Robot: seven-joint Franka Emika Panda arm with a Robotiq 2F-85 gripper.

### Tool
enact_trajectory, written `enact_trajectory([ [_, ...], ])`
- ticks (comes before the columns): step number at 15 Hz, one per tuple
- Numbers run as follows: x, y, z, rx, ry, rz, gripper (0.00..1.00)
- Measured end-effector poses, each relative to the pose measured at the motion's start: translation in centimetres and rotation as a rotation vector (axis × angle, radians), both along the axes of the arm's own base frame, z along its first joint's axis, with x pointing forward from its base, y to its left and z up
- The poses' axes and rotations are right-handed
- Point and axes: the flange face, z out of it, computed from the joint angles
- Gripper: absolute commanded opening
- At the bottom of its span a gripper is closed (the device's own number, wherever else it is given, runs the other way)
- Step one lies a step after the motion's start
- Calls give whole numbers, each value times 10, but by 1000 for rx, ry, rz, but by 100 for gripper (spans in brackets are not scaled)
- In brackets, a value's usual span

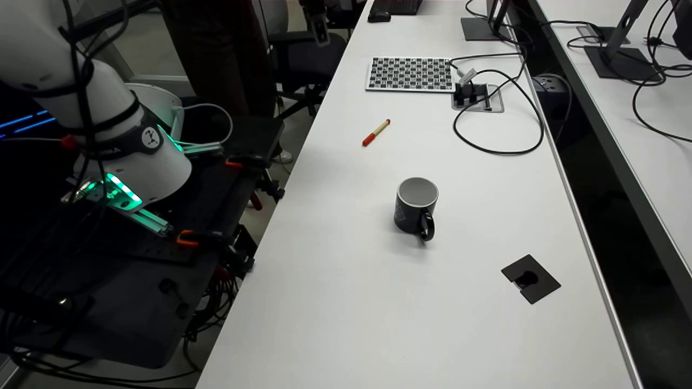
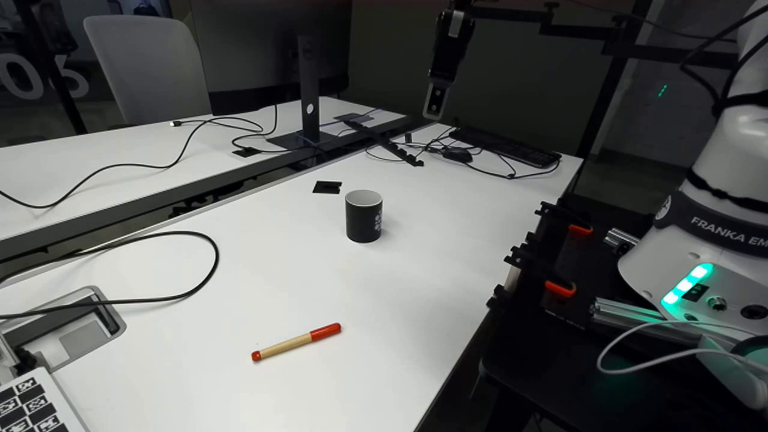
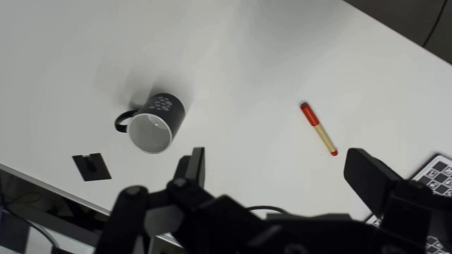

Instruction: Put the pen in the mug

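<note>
A: State the condition of the gripper (image 3: 276,158).

B: Wide, as seen in the wrist view: its two fingers (image 3: 365,178) stand well apart. It is high over the table (image 1: 335,302).

A: Where is the pen (image 2: 297,342)?

B: Lying on the white table, shown in both exterior views and the wrist view. Cap red, barrel pale, opposite tip red. In the wrist view it lies aslant, ahead of the fingertips, the capped end pointing away from the gripper.

A: And the mug (image 2: 362,222)?

B: Upright on the same table, well apart from the pen. Outer wall dark with a pale printed pattern, interior light grey. The handle is visible in the wrist view.

A: Other items on that surface?

B: A notched black plate (image 1: 542,283) lies flat near the mug. In an exterior view the pen lies between the mug and a checkered board (image 1: 411,74), and a black cable (image 1: 503,153) forms a loop near the board.

A: Condition of the arm (image 2: 720,207)?

B: Its base is seen in both exterior views, with a green light (image 2: 686,287) lit on it.
</note>
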Motion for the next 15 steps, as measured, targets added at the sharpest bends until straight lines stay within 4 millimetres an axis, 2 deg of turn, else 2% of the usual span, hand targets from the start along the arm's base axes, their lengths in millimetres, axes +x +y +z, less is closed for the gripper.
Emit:
enact_trajectory([
  [3,5,21,-17,50,30,132,100],
  [6,16,30,-34,70,81,227,100],
  [12,15,31,-33,70,76,230,100],
  [15,14,38,-34,80,65,297,100],
])
